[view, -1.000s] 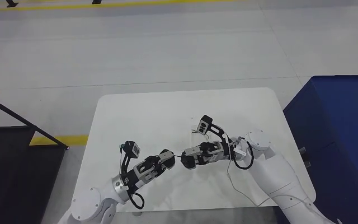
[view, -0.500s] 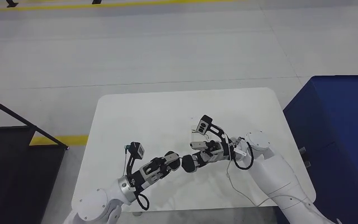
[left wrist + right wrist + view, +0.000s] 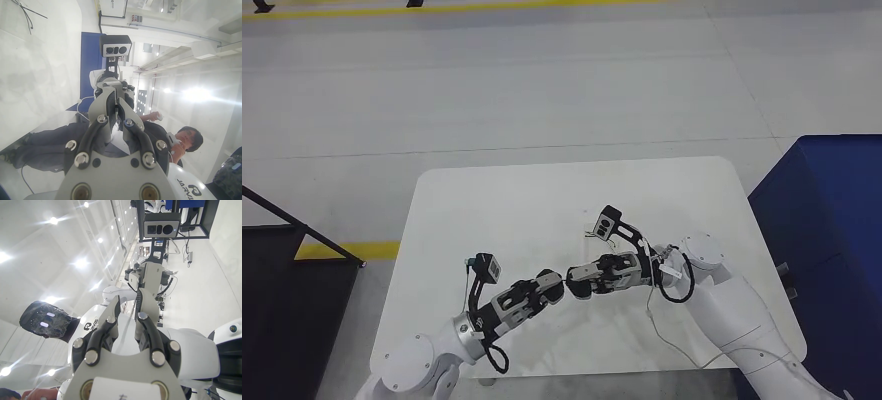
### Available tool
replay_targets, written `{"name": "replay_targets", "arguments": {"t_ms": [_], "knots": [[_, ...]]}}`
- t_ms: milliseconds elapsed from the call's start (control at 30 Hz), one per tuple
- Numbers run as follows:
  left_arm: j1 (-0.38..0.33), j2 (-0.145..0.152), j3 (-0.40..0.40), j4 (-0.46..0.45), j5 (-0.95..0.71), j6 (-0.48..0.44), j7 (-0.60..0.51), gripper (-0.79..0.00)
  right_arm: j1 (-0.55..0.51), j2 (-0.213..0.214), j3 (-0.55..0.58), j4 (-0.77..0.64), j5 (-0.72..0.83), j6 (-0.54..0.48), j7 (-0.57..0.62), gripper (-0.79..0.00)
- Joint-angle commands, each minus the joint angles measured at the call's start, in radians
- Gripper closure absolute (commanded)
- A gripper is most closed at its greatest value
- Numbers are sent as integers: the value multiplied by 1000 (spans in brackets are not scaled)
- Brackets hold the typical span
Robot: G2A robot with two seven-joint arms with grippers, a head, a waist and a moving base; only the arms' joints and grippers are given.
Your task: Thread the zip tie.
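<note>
- The left gripper (image 3: 557,289) is clenching a thin dark strip, seemingly the zip tie (image 3: 116,109), above the tabletop (image 3: 492,200).
- The right gripper (image 3: 573,282), fingers parted, is touching it tip-to-tip.
- Threading is demanding steady alignment and slow feeding.

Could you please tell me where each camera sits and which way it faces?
Top view: above the arms, looking down at the table; left gripper and right gripper show tip to tip.
Left wrist view: on the left wrist, looking past its own gripper at the right wrist camera.
Right wrist view: on the right wrist, facing the left wrist camera.
Shared: all show both grippers.
</note>
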Motion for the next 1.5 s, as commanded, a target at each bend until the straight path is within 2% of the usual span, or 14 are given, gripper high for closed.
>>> {"name": "replay_targets", "arguments": {"t_ms": [0, 100, 467, 567, 600, 833, 900, 1067, 1100, 1133, 1167, 1200, 1233, 1467], "knots": [[1, 0, -1, -1, 1, -2, -3, 0, 0, 0, -1, 2, 1, 1, 0, -92], [3, 0, -1, -2, 0, -3, -5, 0, 0, 0, -3, 0, 0, -1, 1, 0], [22, 0, -5, -16, 9, -15, -14, 0, -1, 1, -9, 1, -1, -3, -1, 0], [26, 0, -5, -20, 9, -17, -18, -446, -3, 1, -11, 0, -2, -4, 0, 0], [27, 0, -6, -22, 10, -19, -19, -520, -3, 1, -11, 1, -1, -4, 0, 0], [35, 1, -15, -25, 3, -30, -26, -222, -8, 1, -12, 5, 8, -7, 1, 0], [37, 1, -17, -24, 4, -34, -28, 0, -8, 1, -11, 6, 11, -8, 1, 0], [42, 0, -28, -15, 8, -48, -5, 0, -12, 3, 12, 1, 36, -38, -7, 0], [44, -1, -33, -14, 1, -58, 6, -37, -13, 4, 21, -3, 36, -55, -13, -49], [48, -1, -39, -10, -18, -64, 10, -92, -15, 5, 28, -8, 29, -75, -20, -354], [50, -2, -48, -5, -44, -69, 13, -157, -21, 5, 32, -16, 35, -91, -26, -785], [52, -3, -57, 1, -67, -74, 19, -385, -26, 4, 34, -26, 43, -106, -19, -785], [53, -4, -64, 6, -93, -84, 23, -785, -26, 4, 34, -26, 43, -106, -19, -785], [55, -8, -65, 22, -177, -95, 15, -785, -27, 4, 33, -33, 47, -106, -20, -785]]}}
